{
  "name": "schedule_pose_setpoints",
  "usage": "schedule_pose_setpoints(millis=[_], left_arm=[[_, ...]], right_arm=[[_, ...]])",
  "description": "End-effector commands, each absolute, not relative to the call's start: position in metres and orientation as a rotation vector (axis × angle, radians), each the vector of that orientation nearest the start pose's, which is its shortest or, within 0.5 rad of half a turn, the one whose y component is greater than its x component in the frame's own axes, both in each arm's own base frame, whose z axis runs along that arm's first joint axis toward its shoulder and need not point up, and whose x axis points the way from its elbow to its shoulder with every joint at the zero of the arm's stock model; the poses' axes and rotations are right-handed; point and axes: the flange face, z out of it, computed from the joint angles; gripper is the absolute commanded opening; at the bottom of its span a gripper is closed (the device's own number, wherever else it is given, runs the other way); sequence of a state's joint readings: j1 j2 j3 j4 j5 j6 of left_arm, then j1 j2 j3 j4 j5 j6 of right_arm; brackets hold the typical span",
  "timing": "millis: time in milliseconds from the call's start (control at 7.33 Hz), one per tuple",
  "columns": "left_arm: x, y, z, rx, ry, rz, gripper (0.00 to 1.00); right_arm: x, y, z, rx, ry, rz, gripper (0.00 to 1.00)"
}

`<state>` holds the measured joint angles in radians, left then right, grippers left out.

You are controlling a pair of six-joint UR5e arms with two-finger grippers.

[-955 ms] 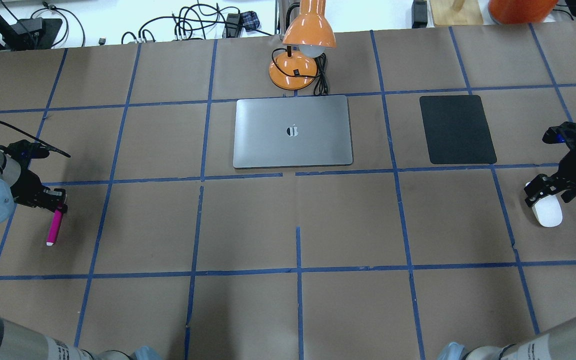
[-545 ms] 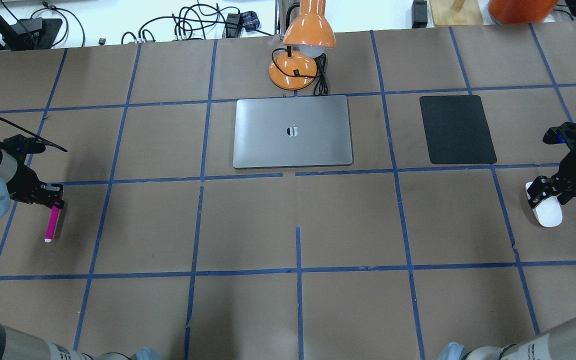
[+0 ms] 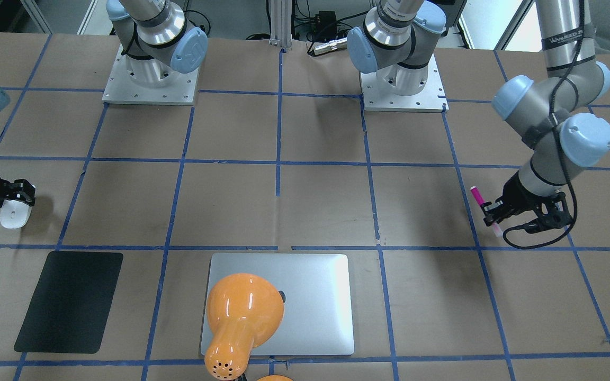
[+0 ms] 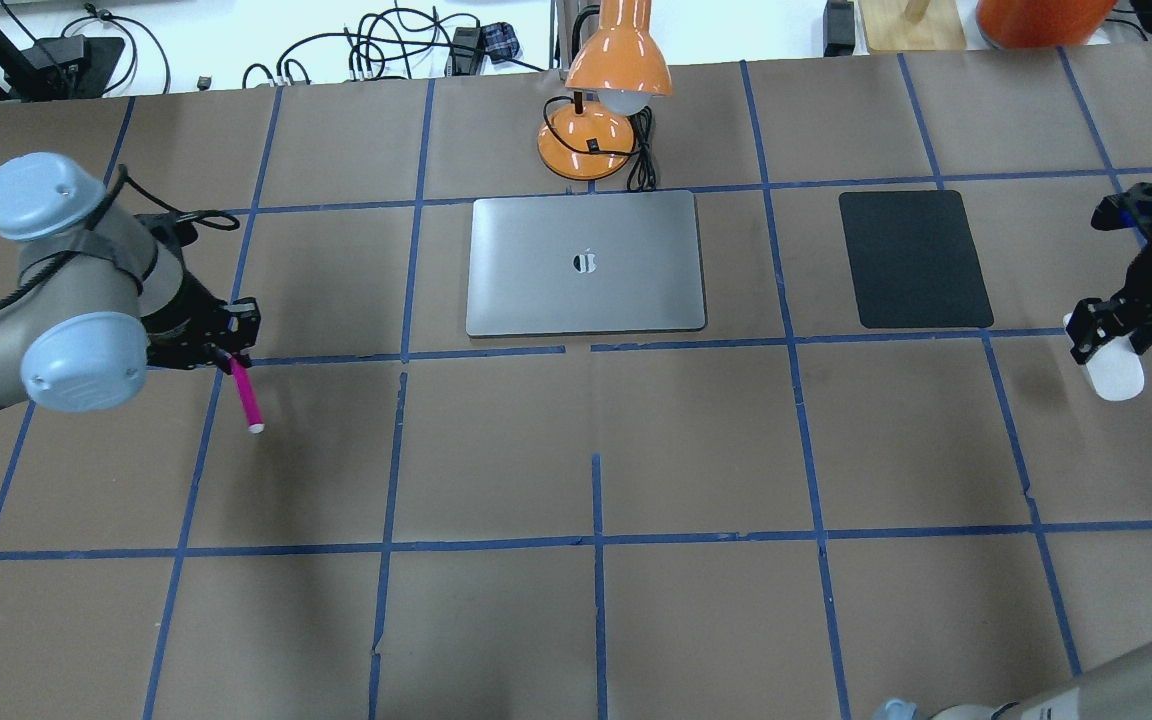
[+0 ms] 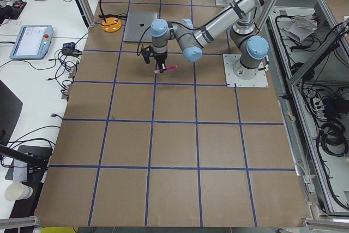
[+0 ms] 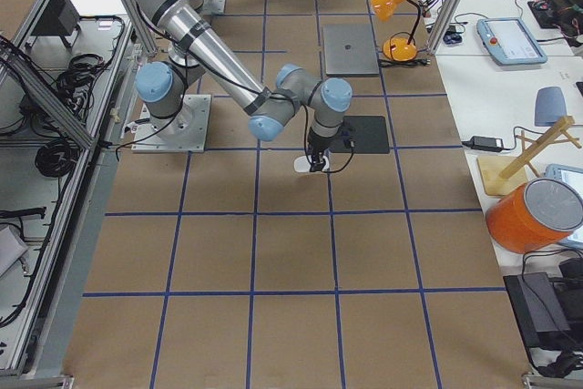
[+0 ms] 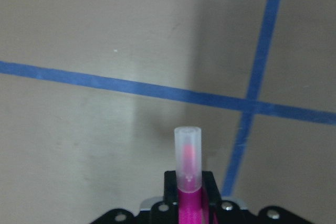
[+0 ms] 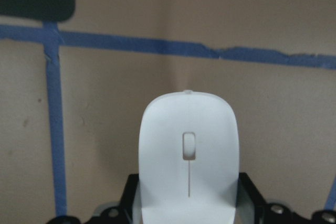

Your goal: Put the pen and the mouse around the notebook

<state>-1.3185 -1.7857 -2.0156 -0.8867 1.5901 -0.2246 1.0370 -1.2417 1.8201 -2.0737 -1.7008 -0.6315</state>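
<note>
Pen (image 7: 188, 179) cap translucent: left wrist | mouse (image 8: 210, 150) wheel slot: right wrist

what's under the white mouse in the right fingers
Brown paper table cover crossed by blue tape lines shows around the smooth white oval mouse; the patch beneath it is covered by the mouse.

Bright, even light from above covers the brown table (image 4: 706, 450), leaving only faint, soft-edged shadows beneath the arms. In the front-facing view white glare streaks the shade of the orange lamp (image 3: 241, 312) and washes the laptop (image 3: 315, 301) pale. Both wrist views are dimmer and soft: the pen (image 7: 187, 156) cap and the mouse (image 8: 188, 150) sit close and slightly blurred, with a broad soft shadow on the table behind each.
</note>
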Motion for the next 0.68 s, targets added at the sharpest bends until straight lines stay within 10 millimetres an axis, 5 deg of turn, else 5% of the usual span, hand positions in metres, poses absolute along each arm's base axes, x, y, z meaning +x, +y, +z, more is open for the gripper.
schedule_pose_setpoints(millis=[0,273,545], left_arm=[[-0.125,-0.517,0.248,-1.117,2.933,-0.075,0.0],[-0.222,-0.501,0.248,-1.458,2.807,-0.077,0.0],[-0.296,-0.471,0.228,-1.794,2.6,-0.036,0.0]], right_arm=[[-0.108,-0.611,0.261,-0.097,3.215,0.194,0.13],[-0.063,-0.661,0.244,0.031,3.157,0.116,0.14],[-0.049,-0.668,0.214,0.055,3.145,0.18,0.2]])
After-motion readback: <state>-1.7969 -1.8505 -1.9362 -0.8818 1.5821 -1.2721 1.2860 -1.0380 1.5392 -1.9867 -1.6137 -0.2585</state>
